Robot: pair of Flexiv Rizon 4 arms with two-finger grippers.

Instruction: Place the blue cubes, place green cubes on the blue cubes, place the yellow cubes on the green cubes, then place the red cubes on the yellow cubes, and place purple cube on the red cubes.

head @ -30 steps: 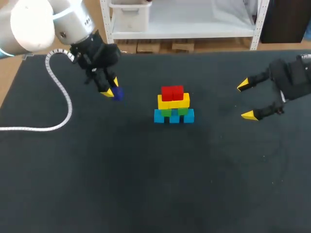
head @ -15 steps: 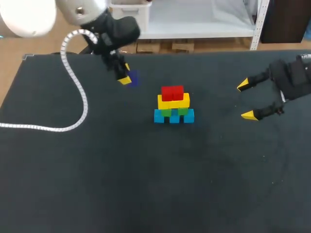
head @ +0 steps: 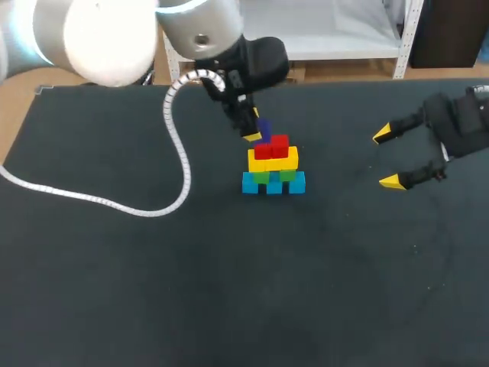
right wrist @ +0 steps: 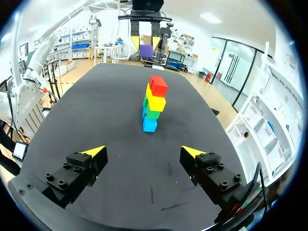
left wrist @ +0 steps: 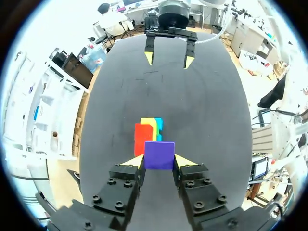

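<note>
Head view, left gripper (head: 254, 131): pinching the purple cube (head: 263, 126), raised close beside the red cubes (head: 271, 146).
Stack: red cubes on yellow cubes (head: 273, 160), on green cubes (head: 269, 177), on blue cubes (head: 273, 184), mid-table (head: 229, 290).
Right gripper (head: 388, 158): fingers spread wide, well right of the stack.

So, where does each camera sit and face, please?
Head view: above and behind, looking down at the black table; left arm and right arm show.
Left wrist view: wrist-mounted, along the left gripper, shut on the small purple cube, towards the coloured cube stack.
Right wrist view: wrist-mounted, past the open right gripper, towards that stack.
All share the stack.
</note>
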